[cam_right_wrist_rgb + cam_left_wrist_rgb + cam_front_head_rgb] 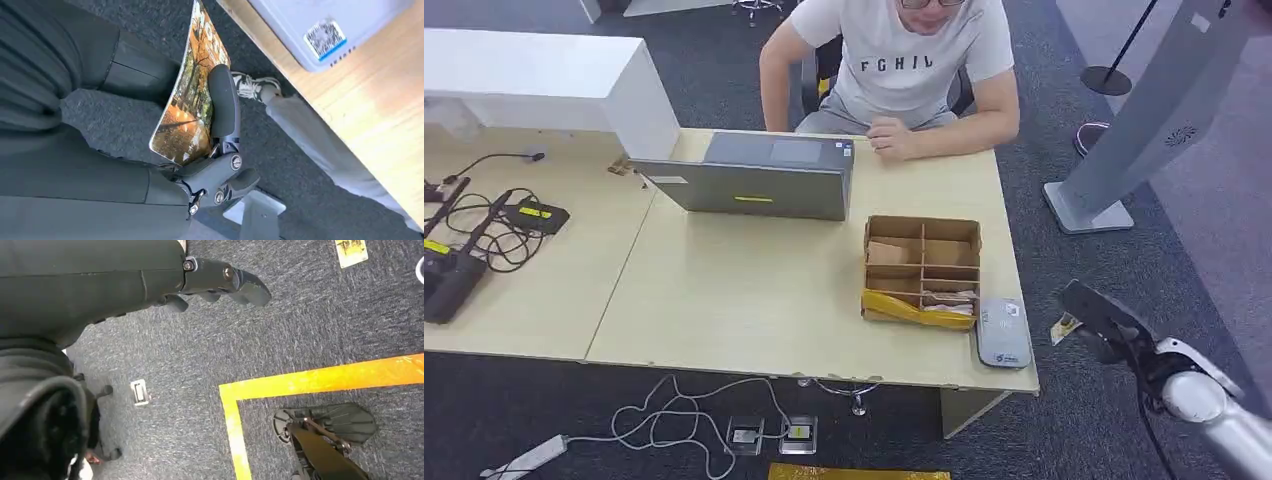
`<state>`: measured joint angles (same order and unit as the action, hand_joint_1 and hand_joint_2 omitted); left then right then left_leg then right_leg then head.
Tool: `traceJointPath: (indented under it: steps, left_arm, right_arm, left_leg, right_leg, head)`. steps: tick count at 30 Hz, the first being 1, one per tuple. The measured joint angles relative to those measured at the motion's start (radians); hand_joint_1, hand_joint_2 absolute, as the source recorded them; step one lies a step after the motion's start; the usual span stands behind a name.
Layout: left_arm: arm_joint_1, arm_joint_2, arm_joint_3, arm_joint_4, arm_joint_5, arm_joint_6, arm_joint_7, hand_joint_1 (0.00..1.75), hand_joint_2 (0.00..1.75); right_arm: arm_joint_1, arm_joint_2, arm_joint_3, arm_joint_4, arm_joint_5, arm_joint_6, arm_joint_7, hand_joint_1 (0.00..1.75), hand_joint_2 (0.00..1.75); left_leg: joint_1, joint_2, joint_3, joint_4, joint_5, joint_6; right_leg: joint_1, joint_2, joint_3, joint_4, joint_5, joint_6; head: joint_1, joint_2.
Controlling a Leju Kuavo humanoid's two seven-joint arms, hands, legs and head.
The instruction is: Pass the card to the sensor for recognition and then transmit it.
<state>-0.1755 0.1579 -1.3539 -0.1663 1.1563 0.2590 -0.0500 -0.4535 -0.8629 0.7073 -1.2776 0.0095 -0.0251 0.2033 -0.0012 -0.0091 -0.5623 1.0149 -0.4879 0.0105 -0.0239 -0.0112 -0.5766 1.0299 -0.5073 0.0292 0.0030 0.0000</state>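
At lower right of the head view, the robot's right hand [1092, 318] grips one glossy orange-and-brown picture card [192, 95] over dark carpet, just off the pale wooden table's [744, 290] right edge, near one flat grey sensor pad [1003, 331] at that corner. The left hand [220, 282] hangs above the floor, holding nothing, its fingers partly cut off.

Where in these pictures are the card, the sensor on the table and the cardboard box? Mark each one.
card [192, 95]: right wrist view, on its printed face beside the thumb of the robot hand.
sensor [1003, 333]: head view, middle of its grey top.
cardboard box [923, 222]: head view, far rim.
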Motion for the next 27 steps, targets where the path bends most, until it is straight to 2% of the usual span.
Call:
traceJointPath:
  steps: [10,19,27]
  left_arm:
    - [-0.001,-0.002,0.000,0.000,-0.001,0.005,0.002,0.00,0.00]
    - [-0.005,-0.005,0.000,0.000,-0.001,0.013,0.004,0.00,0.00]
    - [-0.005,-0.006,0.000,0.000,0.000,0.010,0.009,0.00,0.00]
  right_arm:
    - [0.020,0.045,0.026,-0.005,0.051,-0.007,-0.039,1.75,1.75]
    - [-0.045,0.132,0.072,0.011,0.071,-0.006,-0.093,1.75,1.75]
    - [-0.077,0.156,0.104,0.026,0.071,-0.008,-0.097,1.75,1.75]
  left_leg:
    - [0.000,0.000,0.000,0.000,0.000,0.000]
    - [0.000,0.000,0.000,0.000,0.001,-0.001]
    - [0.000,0.000,0.000,0.000,0.000,-0.001]
  right_leg:
    - [0.000,0.000,0.001,0.000,0.000,0.000]
    - [0.000,0.000,0.000,0.001,0.000,0.000]
    - [0.000,0.000,0.000,0.000,0.000,0.000]
  head:
    - [0.000,0.000]
    - [0.000,0.000]
    - [0.000,0.000]
